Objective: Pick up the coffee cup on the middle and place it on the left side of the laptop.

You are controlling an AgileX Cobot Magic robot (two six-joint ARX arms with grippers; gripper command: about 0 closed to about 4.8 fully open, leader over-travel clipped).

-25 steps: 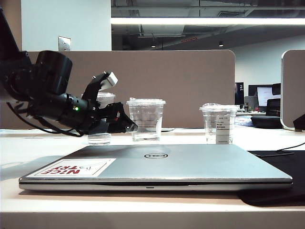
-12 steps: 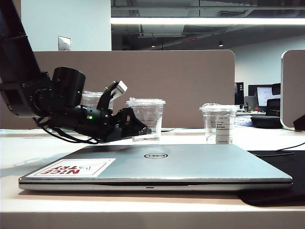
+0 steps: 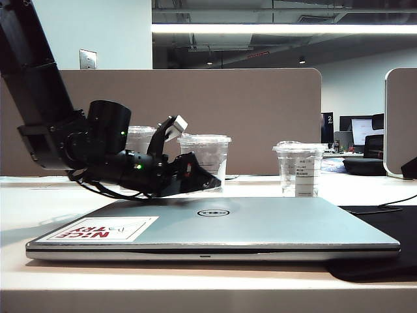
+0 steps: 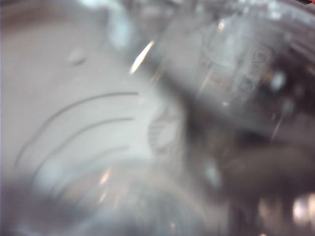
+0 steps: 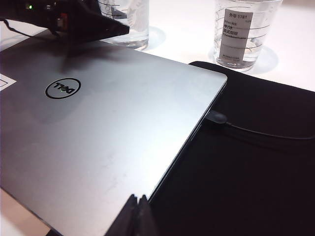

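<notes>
The left gripper (image 3: 207,178), jaws spread wide, sits at the coffee cup (image 3: 205,156) behind the laptop (image 3: 260,222) on the bench (image 3: 39,195). The right gripper (image 5: 138,216), clenched, hovers beside the laptop's near-right edge.

A labelled cup (image 3: 299,168) stands near a black mat (image 5: 256,162).

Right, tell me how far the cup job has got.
Done: the left pincer has reached the coffee cup behind the laptop, its jaws wide open. In hand: the approach; the left wrist view shows only clear plastic, so a grip isn't visible. Left: closing, lifting, and setting the cup on the laptop's left side. The right pincer hangs shut beside the laptop.
</notes>
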